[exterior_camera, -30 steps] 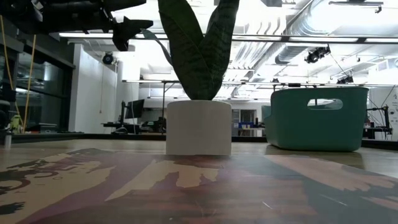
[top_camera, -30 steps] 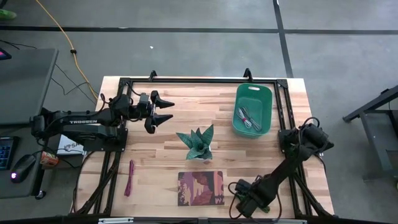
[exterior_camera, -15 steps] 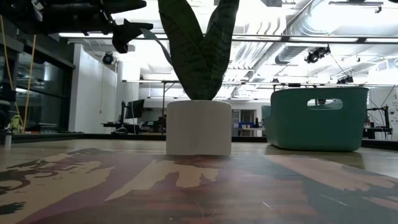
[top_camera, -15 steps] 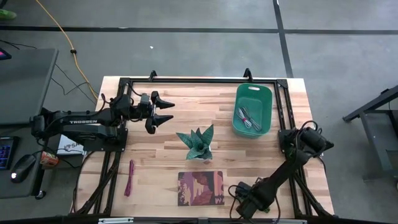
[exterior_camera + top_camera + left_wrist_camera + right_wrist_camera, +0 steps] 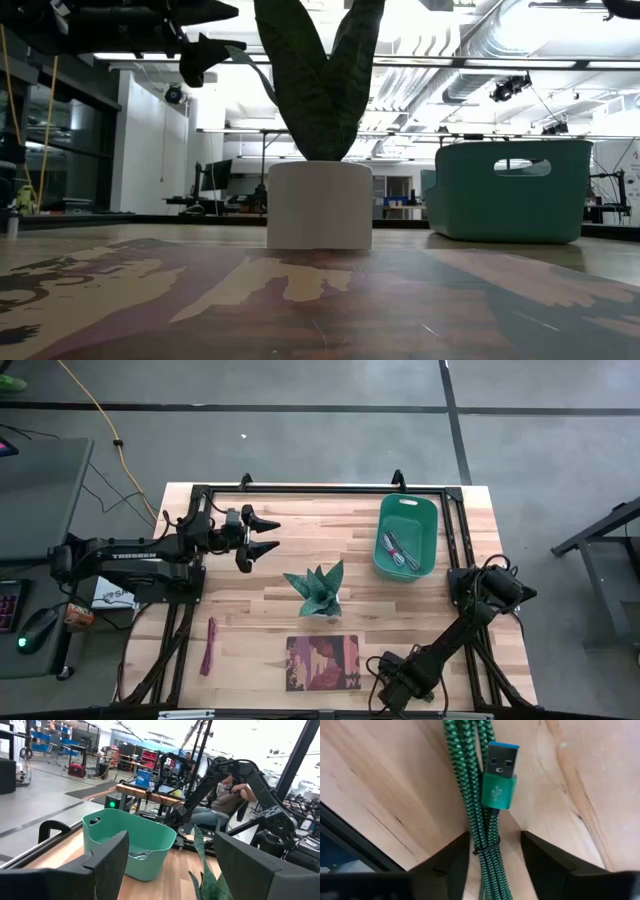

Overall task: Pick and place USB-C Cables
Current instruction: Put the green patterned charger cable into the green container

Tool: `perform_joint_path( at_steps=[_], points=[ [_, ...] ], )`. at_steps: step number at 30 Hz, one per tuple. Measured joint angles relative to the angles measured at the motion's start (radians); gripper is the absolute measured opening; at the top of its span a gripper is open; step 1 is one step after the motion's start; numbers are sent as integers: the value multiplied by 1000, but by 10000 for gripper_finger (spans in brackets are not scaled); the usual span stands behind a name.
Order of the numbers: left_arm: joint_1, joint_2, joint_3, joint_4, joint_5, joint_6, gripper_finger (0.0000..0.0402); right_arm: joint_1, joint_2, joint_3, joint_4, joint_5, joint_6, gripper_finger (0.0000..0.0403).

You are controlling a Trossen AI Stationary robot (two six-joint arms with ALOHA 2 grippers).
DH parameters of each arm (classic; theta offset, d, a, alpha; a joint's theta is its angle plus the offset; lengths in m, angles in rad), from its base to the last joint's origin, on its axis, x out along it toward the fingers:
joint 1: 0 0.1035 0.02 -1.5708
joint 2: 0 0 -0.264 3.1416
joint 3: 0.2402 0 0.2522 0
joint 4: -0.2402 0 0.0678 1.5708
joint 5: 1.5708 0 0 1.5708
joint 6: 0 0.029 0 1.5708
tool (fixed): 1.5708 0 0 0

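Down at near edge of surface (image 5: pixel 400 590), right pincer (image 5: pixel 495 865) spread open astride green cable (image 5: pixel 479 805), fingers either side, not clamped. Dark red cable (image 5: pixel 208 646) lies near left edge. Left pincer (image 5: pixel 262 535) open, raised, empty. Farther back, teal bin (image 5: pixel 425 520) holds grey cable (image 5: pixel 400 550).

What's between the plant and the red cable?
Only bare wooden table, seen in the high view. The plant stands mid-table; the red cable lies apart, nearer the left arm's side.
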Motion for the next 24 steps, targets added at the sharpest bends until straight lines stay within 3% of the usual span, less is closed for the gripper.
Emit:
perform_joint_path(
  at_steps=[8, 13, 19, 21, 24],
  points=[
    [0, 0, 0, 1, 0, 0, 271, -1, 1, -1, -35, -8, -17, 16],
    [0, 0, 0, 1, 0, 0, 271, 0, 1, -3, -35, -5, -59, 32],
    [0, 0, 0, 7, 0, 0, 271, 2, -55, -8, -89, 15, -181, 8],
    [0, 0, 0, 7, 0, 0, 271, 5, -113, -16, -166, 86, -185, 12],
    [0, 0, 0, 6, 0, 0, 271, 17, -223, -13, -145, 242, -187, 9]
  ],
)
